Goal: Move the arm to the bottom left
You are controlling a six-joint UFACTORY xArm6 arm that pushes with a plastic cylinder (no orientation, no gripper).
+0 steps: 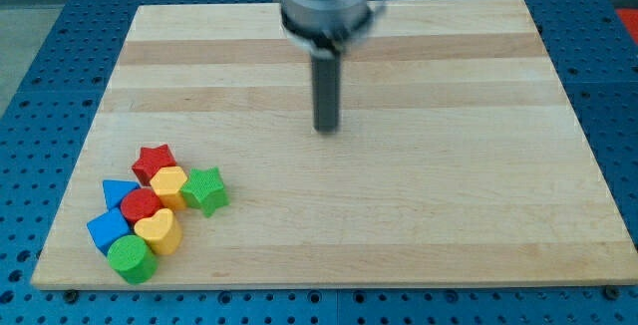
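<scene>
My tip (327, 129) rests on the wooden surface (429, 215) a little above the board's middle, hanging from the grey arm housing (325, 1) at the view's top. It is well apart from every block. The tool is a plain straight rod with no jaws; nothing about it opens, closes or clamps, and nothing is held or touched by it.

The target region, the view's bottom left, is occupied by a tight cluster of blocks: a red star (155, 162), a yellow hexagon (169, 184), a green star (205, 189), a blue triangle (119, 195), a red round block (141, 206), a yellow heart (158, 231), a blue cube (108, 231) and a green cylinder (131, 258). Most appear to touch their neighbours.

Handling assessment: the rod looks rigid and is not a thing to be grasped; it simply slides. The blocks appear small, light and hard, and in my judgement would slide readily on the smooth wood. A straight diagonal path toward the corner would likely strike the green star first and scatter the group.

No brand, label or legible writing is visible on the rod, the blocks or the board. The blue perforated base (60, 26) surrounds the board.
</scene>
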